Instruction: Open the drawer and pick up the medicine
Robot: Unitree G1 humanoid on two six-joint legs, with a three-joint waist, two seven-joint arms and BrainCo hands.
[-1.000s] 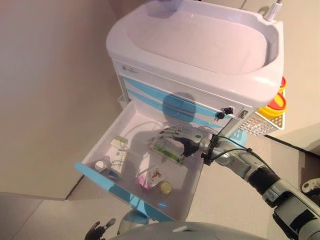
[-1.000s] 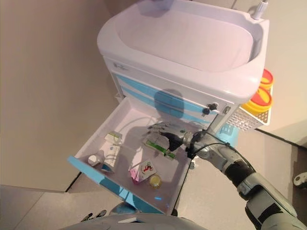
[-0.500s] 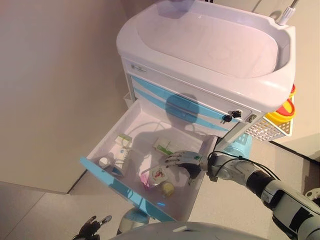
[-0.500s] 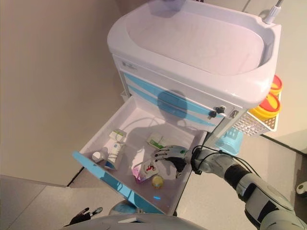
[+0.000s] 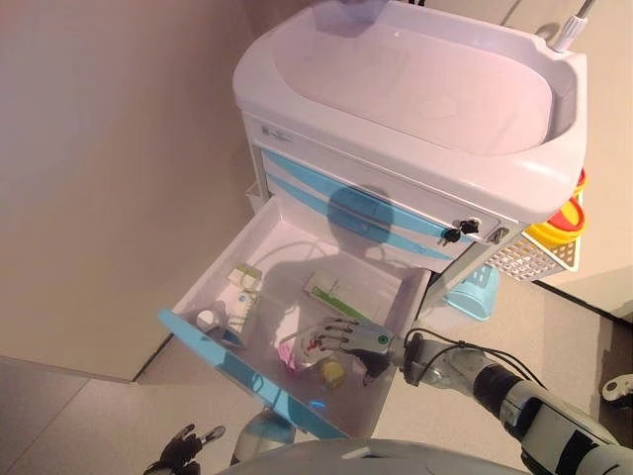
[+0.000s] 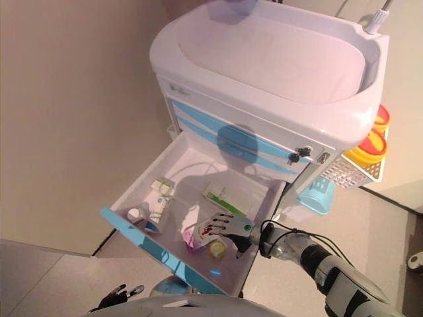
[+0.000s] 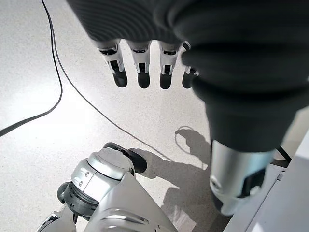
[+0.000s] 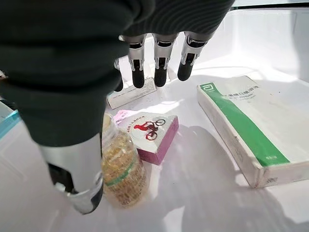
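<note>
The cart's lower drawer [image 5: 220, 353] with a blue front is pulled open. Inside lie a green-and-white medicine box [image 5: 331, 294], a pink box with a red picture [image 5: 300, 347], a small bottle with yellow contents [image 5: 332, 373], two white boxes [image 5: 238, 309] and a small white bottle [image 5: 206, 320]. My right hand [image 5: 353, 339] is open inside the drawer, fingers straight over the pink box [image 8: 149, 133], thumb beside the small bottle [image 8: 120, 171], holding nothing. The green-and-white box [image 8: 246, 128] lies apart from the hand. My left hand [image 7: 140, 67] hangs open over the floor.
The white cart top [image 5: 415, 89] overhangs the back of the drawer. A white wire basket with yellow containers [image 5: 549, 242] and a blue cup [image 5: 475, 292] hang on the cart's right side. A wall stands close on the left.
My right hand has moved from the green-and-white box at the back of the drawer toward the front, over the pink box and small bottle. The camera has shifted slightly.
</note>
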